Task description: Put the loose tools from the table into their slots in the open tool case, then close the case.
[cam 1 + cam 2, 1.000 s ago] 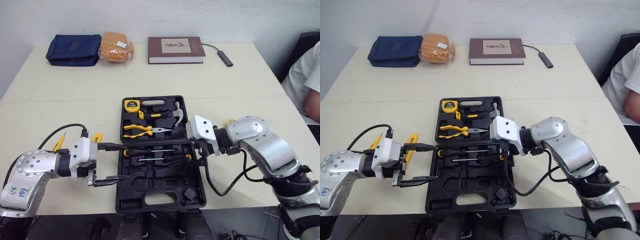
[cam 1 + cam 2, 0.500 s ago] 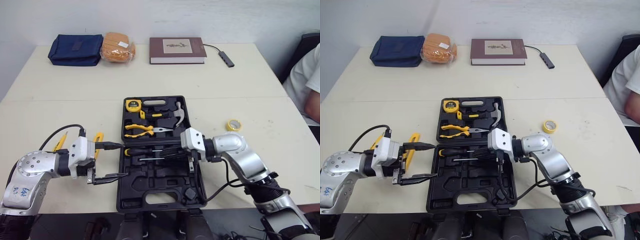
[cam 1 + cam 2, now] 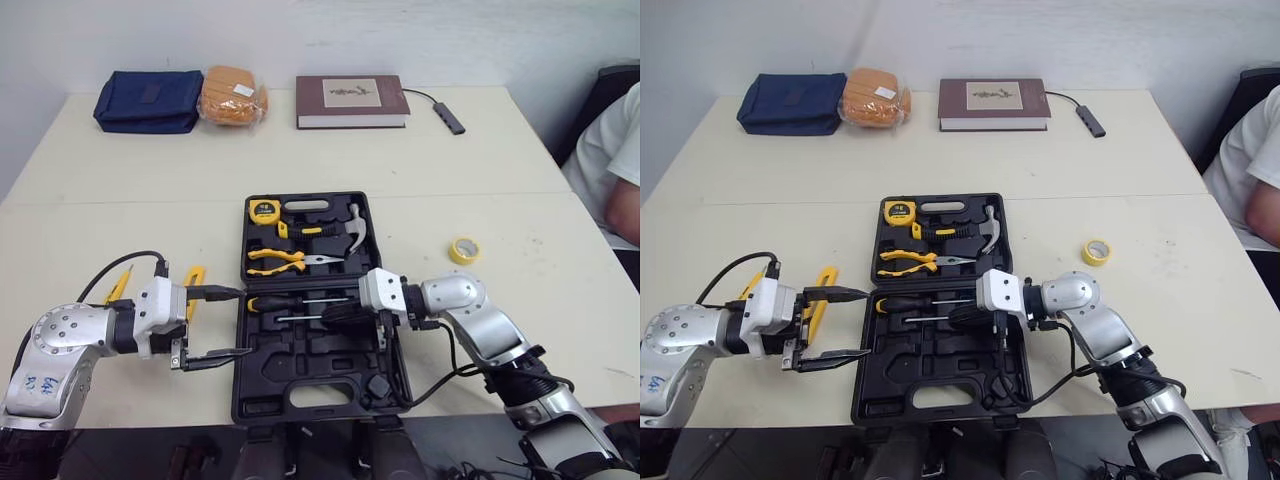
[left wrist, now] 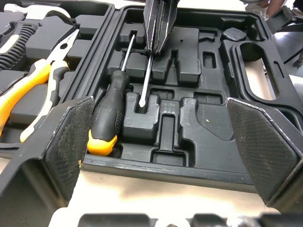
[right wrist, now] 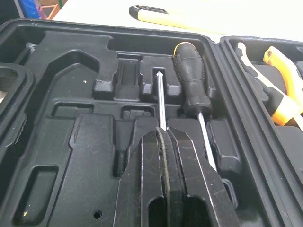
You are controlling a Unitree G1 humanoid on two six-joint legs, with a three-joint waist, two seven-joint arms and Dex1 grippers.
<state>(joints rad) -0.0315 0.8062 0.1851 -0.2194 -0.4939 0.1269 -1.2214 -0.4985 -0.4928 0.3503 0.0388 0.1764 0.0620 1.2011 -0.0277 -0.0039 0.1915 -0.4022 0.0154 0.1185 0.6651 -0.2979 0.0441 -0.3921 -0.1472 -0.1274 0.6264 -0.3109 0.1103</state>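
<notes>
We see a plain white wall (image 3: 300,30) at 12 o'clock, evenly lit. Cream surface (image 3: 150,170) runs wide, with a seam (image 3: 120,200) crossing it from 9 to 3. Along its far edge: navy pouch (image 3: 148,100), orange bundle (image 3: 232,95), brown book (image 3: 350,100), grey adapter (image 3: 450,117) on a cable. At 3 o'clock, a person (image 3: 610,165) in white sits against a dark chair back (image 3: 612,85).

My pale worktop (image 3: 150,180), open tool case (image 3: 300,365) at its near edge, yellow tape roll (image 3: 463,250) right of it, yellow-handled tool (image 3: 823,290) left of it, blue pouch (image 3: 148,100), orange packet (image 3: 232,95), brown book (image 3: 351,100), dark adapter (image 3: 450,117) along the far side
</notes>
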